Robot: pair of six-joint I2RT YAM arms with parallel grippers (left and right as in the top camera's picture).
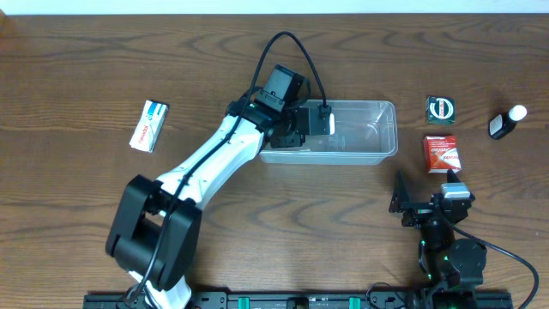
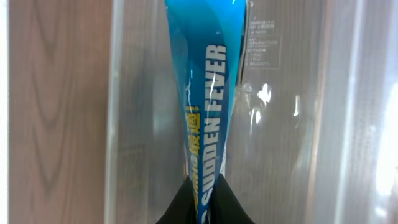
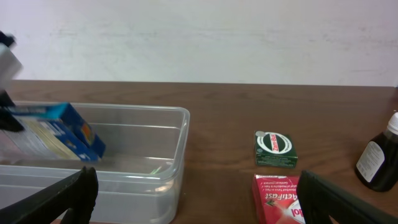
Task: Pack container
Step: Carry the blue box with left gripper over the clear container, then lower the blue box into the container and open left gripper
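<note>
left gripper (image 2: 205, 208): dark fingers clamped on one end of a blue cardboard box with white "sudden fever" lettering (image 2: 208, 93). the box sits tilted inside the left end of the container (image 1: 377, 142), a clear, shallow rectangular plastic tub with rounded corners. right wrist view: box's lower corner is below the rim; contact with the tub floor cannot be told.

container position: upper middle of the brown wooden table (image 1: 257, 51), long side running left to right.

right gripper (image 3: 198, 205): fingers spread wide apart, holding nothing, raised near the table's front right edge.

right of the tub, apart from it:
- small green-and-black box (image 1: 441, 109)
- red box with white print (image 1: 442, 154), just nearer than the green one
- dark bottle with white cap (image 1: 506, 123), lying further right

far left: white box with red and blue print (image 1: 149, 125), well apart.
</note>
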